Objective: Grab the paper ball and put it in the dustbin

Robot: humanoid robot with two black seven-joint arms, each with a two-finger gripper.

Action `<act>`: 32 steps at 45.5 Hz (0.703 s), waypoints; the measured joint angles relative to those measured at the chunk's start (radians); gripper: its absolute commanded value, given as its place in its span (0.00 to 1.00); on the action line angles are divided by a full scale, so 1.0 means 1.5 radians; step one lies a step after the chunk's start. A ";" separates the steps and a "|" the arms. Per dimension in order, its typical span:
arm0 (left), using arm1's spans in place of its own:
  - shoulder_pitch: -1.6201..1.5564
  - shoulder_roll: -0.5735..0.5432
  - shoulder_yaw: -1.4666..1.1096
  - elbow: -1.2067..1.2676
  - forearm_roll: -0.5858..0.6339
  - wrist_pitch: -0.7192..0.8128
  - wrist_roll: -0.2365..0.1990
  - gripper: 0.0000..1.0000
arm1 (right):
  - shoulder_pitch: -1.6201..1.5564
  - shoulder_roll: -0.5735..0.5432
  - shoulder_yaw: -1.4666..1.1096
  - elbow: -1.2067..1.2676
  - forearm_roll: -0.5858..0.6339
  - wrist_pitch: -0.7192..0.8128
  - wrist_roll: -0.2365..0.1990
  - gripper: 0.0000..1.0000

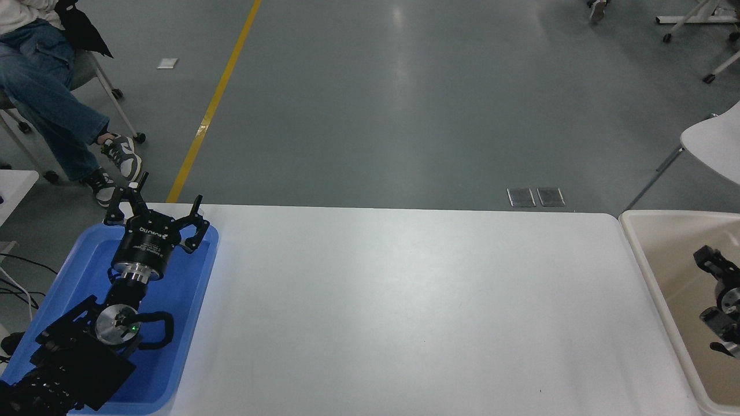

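Now the right gripper (706,258) is hanging over the dustbin (647,254), jaw state unclear; the left gripper (155,211), parked above the blue tray (191,289), is sitting spread wide, holding nothing.
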 measured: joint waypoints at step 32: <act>0.001 0.000 -0.001 0.000 0.000 0.000 0.000 1.00 | 0.008 0.002 0.882 0.334 -0.147 0.024 0.202 1.00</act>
